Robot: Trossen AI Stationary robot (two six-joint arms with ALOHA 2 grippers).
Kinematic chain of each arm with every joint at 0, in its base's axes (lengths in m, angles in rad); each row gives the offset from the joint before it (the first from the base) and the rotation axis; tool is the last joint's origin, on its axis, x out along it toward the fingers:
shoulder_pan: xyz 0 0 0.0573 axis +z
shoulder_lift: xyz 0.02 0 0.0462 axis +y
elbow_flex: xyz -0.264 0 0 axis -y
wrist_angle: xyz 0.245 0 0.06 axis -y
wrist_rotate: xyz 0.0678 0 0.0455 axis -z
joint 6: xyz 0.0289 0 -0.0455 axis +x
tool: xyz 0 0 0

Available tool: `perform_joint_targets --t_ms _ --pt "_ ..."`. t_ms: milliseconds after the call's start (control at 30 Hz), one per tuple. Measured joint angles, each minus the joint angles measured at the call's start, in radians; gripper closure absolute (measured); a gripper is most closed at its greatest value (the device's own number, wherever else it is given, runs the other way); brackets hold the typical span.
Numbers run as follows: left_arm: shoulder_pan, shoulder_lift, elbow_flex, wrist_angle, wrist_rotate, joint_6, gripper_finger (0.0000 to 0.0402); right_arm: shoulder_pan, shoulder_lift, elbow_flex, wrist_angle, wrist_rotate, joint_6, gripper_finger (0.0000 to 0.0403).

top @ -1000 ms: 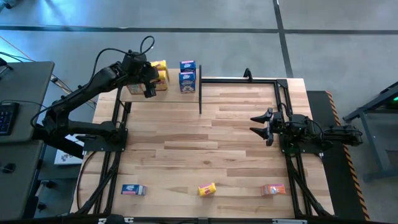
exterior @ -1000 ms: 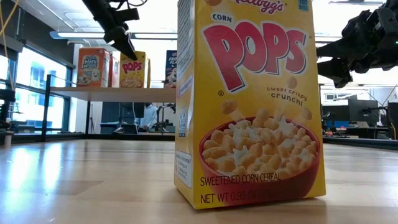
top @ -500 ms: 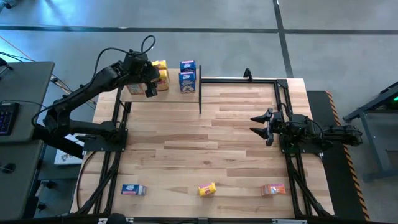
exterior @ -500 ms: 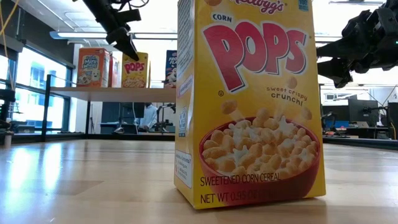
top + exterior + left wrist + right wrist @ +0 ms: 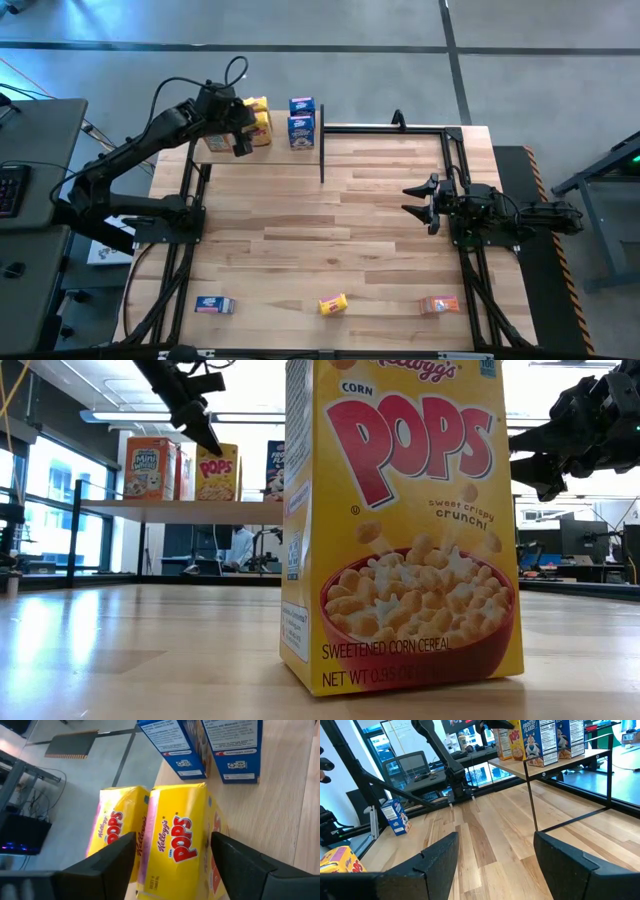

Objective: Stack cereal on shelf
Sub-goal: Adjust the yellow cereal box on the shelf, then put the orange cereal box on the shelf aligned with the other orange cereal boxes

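Cereal (image 5: pixel 182 840): a yellow box stands on the shelf between the left fingers, with a second yellow box touching it and two blue boxes (image 5: pixel 302 122) nearby.
Table (image 5: pixel 330 230): three boxes still wait near its front edge, blue (image 5: pixel 214 305), yellow (image 5: pixel 332 304) and orange (image 5: pixel 438 305).
Shelf (image 5: pixel 280 152): far left corner.
Left gripper (image 5: pixel 243 130): just above the yellow box, fingers parted and apparently released.
Right gripper (image 5: pixel 420 202): waits at the table's right side, spread wide and empty.
Risk: lifting out at a slant could clip the yellow pair and topple one.
Change: both arms sit where they did a second ago, but the left fingers have eased wider.
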Motion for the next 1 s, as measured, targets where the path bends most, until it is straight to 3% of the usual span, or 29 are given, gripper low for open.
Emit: perform_joint_targets --t_ms 200,600,1000 --pt "-0.013 -0.024 0.000 0.001 -0.020 0.000 0.0125 0.000 0.000 0.000 0.000 0.000 0.000 0.0153" --pt "-0.069 -0.142 0.000 0.017 -0.123 -0.045 0.0123 0.000 0.000 0.000 0.000 0.000 0.000 0.0153" --pt "-0.213 -0.223 0.000 0.008 -0.103 -0.293 0.0123 0.000 0.000 0.000 0.000 0.000 0.000 0.0153"
